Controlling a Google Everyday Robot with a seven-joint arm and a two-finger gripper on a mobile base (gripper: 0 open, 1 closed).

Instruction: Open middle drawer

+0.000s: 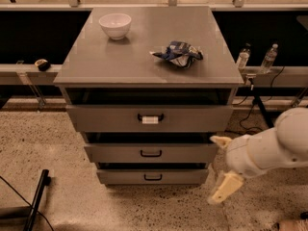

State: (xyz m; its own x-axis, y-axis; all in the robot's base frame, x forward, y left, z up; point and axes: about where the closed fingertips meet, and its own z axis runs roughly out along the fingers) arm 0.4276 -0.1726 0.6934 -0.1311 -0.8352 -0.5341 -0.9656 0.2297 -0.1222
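Grey metal middle drawer (pixel 187 153) with black loop handle: second of three in the grey cabinet (pixel 144 66), interior hidden. Cream two-finger gripper (pixel 214 170) just right of it, fingers spread wide, gripping nothing. White bowl (pixel 115 25) and crumpled blue-white bag (pixel 177 54) on top. White tag (pixel 150 120) on the top handle is unreadable.

A speckled floor (pixel 57 177) spreads under a grey metal cabinet (pixel 144 66), its top catching warm light. Behind it a grey ledge (pixel 24 74) runs across a dark recess, with two water bottles (pixel 244 57) standing at the right. The gripper (pixel 224 179) hangs low at the right, just beside the cabinet.
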